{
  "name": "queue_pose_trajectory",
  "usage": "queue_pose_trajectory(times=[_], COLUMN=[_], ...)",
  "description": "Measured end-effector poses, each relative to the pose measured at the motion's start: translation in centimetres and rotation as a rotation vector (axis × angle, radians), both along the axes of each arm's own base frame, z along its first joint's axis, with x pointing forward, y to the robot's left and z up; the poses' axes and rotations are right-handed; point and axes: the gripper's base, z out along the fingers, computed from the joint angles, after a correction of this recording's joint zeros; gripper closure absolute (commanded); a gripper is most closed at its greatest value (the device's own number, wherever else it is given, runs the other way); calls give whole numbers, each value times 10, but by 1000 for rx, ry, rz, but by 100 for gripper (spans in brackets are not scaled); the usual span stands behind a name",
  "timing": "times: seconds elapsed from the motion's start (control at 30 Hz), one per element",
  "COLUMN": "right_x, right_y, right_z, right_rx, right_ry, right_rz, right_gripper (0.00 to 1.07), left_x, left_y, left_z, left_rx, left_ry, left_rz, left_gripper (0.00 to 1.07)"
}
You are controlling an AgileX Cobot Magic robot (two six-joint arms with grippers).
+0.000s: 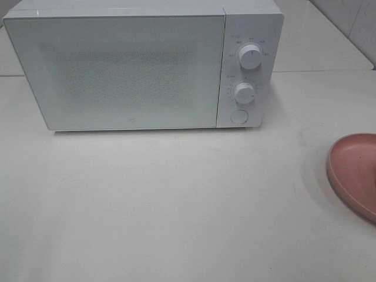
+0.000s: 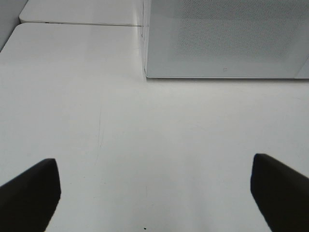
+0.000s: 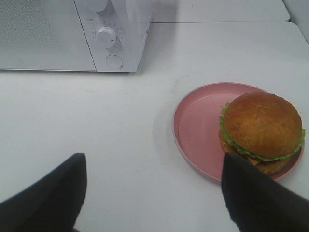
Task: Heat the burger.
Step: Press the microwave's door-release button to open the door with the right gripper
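Burger [image 3: 262, 128], one: we are finding it on the pink plate [image 3: 193, 121] right of the microwave [image 1: 117, 70], just ahead of our right gripper [image 3: 153, 191] (jaws wide, empty; the nearer arm).

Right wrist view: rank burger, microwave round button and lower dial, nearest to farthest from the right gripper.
From the right gripper:
1. Burger, on the pink plate, close by the gripper.
2. Round button, at the foot of the microwave control panel.
3. Lower dial, just above that button, slightly farther.
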Motion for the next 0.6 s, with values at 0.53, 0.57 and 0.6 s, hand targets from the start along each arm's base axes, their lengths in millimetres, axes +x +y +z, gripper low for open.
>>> queue_pose_trajectory(times=[0.53, 0.57, 0.6], right_x=[0, 0, 0], right_y=[0, 0, 0], right_z=[0, 1, 1], right_rx=[1, 1, 1], right_ry=[0, -5, -5], right_rz=[1, 0, 0], right_gripper=[31, 31, 31], left_x=[0, 0, 0], left_y=[0, 0, 0], left_z=[0, 0, 0], left_rx=[0, 0, 0], left_ry=[0, 0, 0], left_rz=[0, 0, 0], left_gripper=[7, 7, 7])
